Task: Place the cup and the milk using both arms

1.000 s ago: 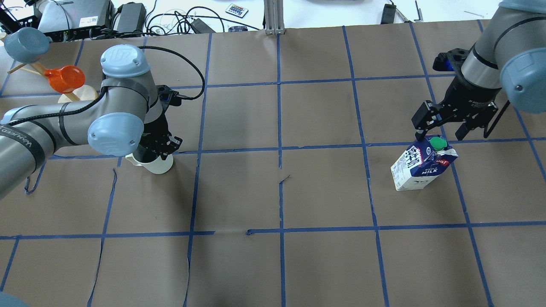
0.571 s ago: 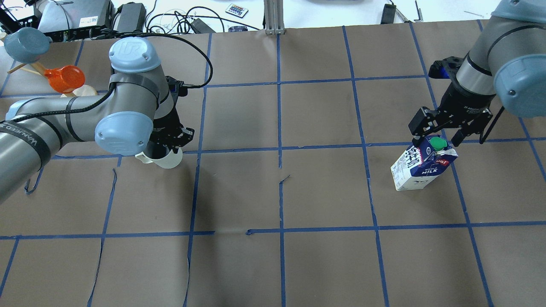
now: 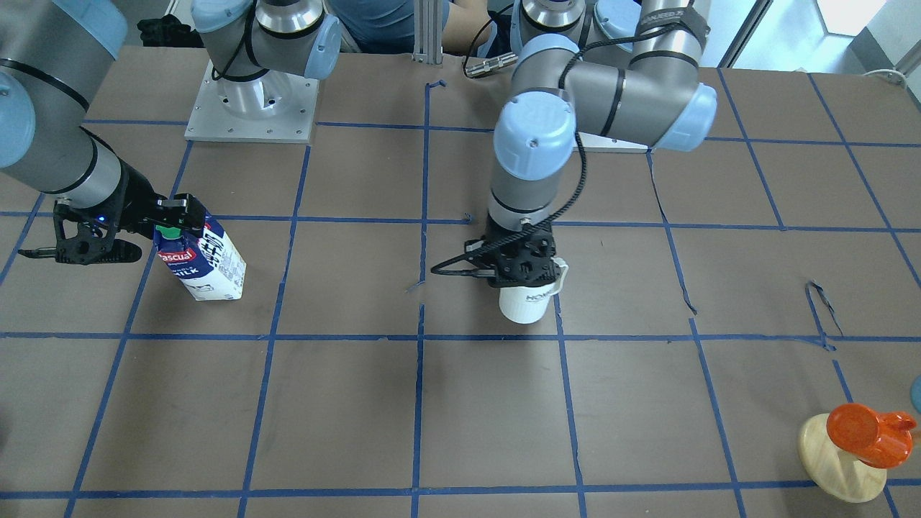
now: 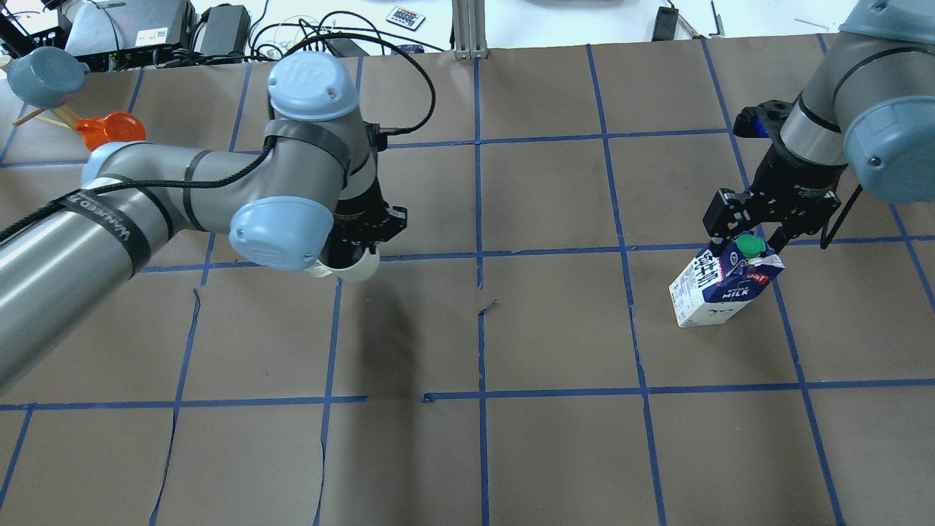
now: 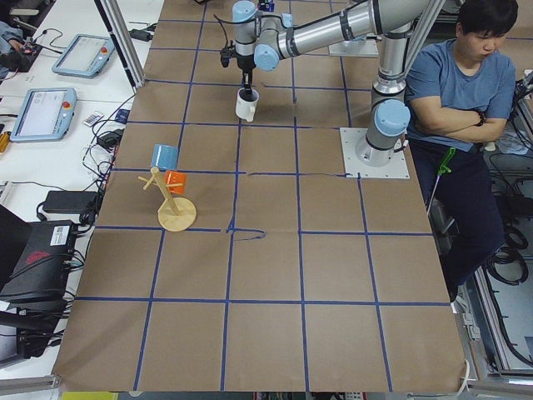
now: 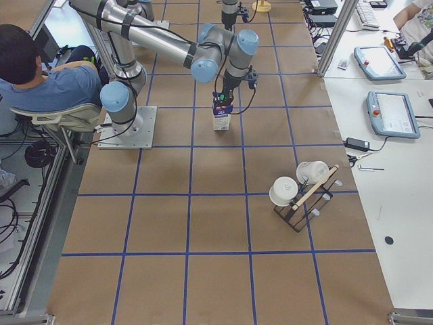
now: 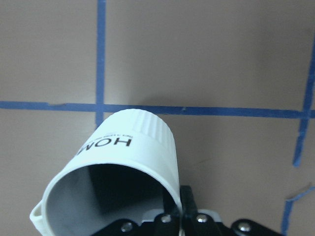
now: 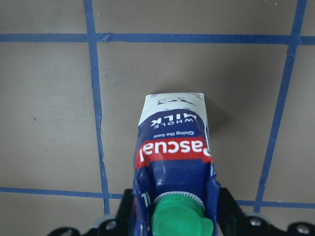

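The white ribbed cup (image 4: pixel 354 269) with "HOME" lettering hangs in my left gripper (image 4: pixel 361 237), which is shut on its rim. The cup is held just above the table, left of centre; it also shows in the front view (image 3: pixel 529 301) and the left wrist view (image 7: pixel 128 162). The blue and white milk (image 4: pixel 712 292) stands on the table at the right. My right gripper (image 4: pixel 746 237) is at its gabled top, jaws against both sides by the green cap (image 8: pixel 179 219). The milk also shows in the front view (image 3: pixel 209 270).
A wooden stand with an orange cup (image 4: pixel 109 133) and a blue cup (image 4: pixel 44 73) is at the table's far left. A rack with white cups (image 6: pixel 298 193) stands near the right end. Cables and electronics (image 4: pixel 219 29) line the far edge.
My left arm has carried the cup to the right, toward the table's middle. My right gripper has come down and narrowed its jaws onto the milk's top; the milk has not moved.
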